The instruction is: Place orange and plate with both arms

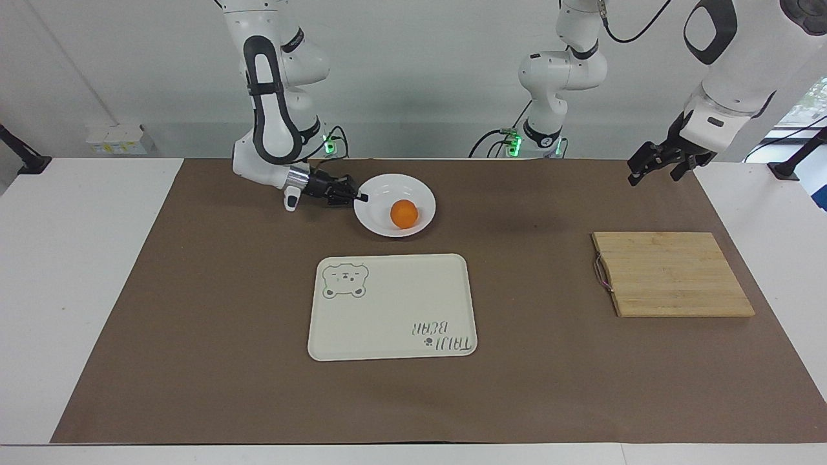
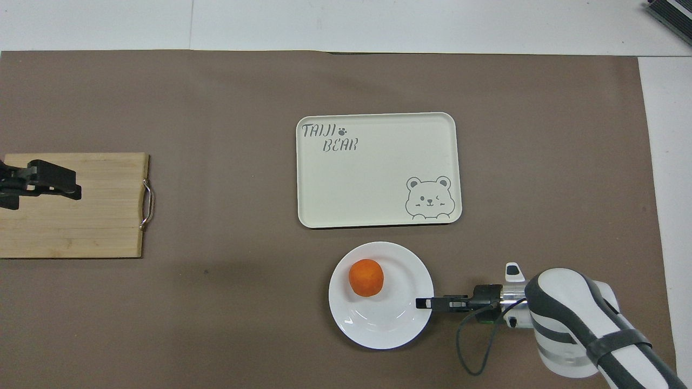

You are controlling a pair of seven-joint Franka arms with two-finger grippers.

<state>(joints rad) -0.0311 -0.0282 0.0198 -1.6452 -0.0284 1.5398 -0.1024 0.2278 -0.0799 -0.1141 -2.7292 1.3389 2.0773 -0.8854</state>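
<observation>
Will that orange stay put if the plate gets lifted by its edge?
Probably not. The orange is round and lies loose on the glossy plate, so any tilt would likely roll it. The right end effector pinches only one rim, so the plate may sag.

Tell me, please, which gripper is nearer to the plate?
Right. The right gripper is shut on the plate rim; the left gripper waits above the cutting board.

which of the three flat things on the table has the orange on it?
The round white plate, gripped at its rim by the right pincer. The orange sits on it; the bear tray and wooden board are bare.
</observation>
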